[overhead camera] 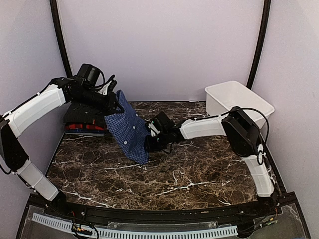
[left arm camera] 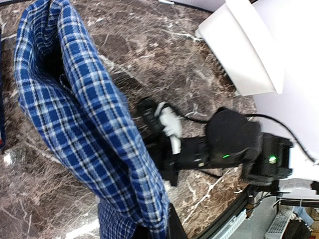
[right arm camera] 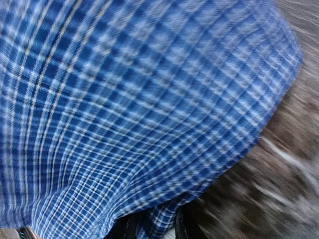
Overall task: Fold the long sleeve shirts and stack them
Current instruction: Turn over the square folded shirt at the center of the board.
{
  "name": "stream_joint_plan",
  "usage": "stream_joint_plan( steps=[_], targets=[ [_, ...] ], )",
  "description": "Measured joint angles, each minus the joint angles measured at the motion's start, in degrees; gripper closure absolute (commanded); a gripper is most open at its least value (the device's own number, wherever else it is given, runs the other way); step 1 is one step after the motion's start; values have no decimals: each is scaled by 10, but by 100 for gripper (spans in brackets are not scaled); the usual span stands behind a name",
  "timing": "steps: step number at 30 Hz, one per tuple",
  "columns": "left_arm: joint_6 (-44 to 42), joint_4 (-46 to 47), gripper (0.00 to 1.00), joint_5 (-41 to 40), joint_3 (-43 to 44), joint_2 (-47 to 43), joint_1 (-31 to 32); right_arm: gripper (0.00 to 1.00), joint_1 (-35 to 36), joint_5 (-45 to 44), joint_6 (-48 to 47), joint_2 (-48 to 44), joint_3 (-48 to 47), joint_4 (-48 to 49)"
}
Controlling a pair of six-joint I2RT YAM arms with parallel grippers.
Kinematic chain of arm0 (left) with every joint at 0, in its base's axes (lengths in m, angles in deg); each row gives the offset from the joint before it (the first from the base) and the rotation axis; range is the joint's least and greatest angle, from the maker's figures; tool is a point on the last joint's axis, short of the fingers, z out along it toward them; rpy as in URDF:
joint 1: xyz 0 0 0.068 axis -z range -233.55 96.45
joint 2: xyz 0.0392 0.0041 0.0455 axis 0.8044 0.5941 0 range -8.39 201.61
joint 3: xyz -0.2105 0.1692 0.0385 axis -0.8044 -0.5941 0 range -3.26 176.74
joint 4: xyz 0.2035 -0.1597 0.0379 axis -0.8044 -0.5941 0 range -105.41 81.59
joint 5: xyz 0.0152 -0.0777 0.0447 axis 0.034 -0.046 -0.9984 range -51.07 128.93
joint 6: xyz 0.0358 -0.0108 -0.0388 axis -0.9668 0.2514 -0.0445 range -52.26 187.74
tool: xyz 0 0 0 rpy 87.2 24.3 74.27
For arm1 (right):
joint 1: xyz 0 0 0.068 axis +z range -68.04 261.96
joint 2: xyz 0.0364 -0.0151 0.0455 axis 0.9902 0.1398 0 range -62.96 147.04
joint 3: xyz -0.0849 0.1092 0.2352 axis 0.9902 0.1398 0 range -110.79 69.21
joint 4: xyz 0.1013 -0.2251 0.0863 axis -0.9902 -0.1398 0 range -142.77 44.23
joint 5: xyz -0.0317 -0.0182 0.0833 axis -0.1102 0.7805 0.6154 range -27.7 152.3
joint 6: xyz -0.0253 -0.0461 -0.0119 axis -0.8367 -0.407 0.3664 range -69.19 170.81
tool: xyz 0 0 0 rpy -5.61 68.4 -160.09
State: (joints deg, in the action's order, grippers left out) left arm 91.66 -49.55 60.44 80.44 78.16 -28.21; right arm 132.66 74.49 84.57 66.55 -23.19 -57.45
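Hanging blue checked shirt (overhead camera: 128, 130) pinched by left gripper (overhead camera: 116, 103).

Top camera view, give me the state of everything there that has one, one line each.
Blue shirt: lifted, hanging slanted, low end near the table.
Shirt pile: folded, stacked, far left.
Basket: upright, far right.
Left jaws: shut on the blue shirt's top.
Right jaws: at the shirt's low edge; grip unclear.

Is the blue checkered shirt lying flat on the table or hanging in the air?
Hanging. The blue checked cloth shirt dangles from the left end effector, draping down toward the dark marble table.
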Motion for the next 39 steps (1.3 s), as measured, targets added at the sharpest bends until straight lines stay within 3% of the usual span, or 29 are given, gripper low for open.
stream_joint_plan(
  steps=[4,9,13,22,28,34,39],
  targets=[
    [21,26,100,44,58,29,11,74,23,40,22,84,-119,14],
    [74,90,100,86,55,52,37,72,36,104,56,186,-262,36],
    [111,137,100,101,22,56,42,72,34,164,107,219,-280,101],
    [124,173,100,99,-11,57,41,68,15,211,173,186,-161,236],
    [123,177,100,95,-39,48,34,60,-10,215,191,152,-90,283],
    [113,176,100,95,-42,43,28,49,-34,201,187,98,-17,287],
    [96,175,100,97,-42,45,27,39,-60,160,157,5,64,229]
  ],
)
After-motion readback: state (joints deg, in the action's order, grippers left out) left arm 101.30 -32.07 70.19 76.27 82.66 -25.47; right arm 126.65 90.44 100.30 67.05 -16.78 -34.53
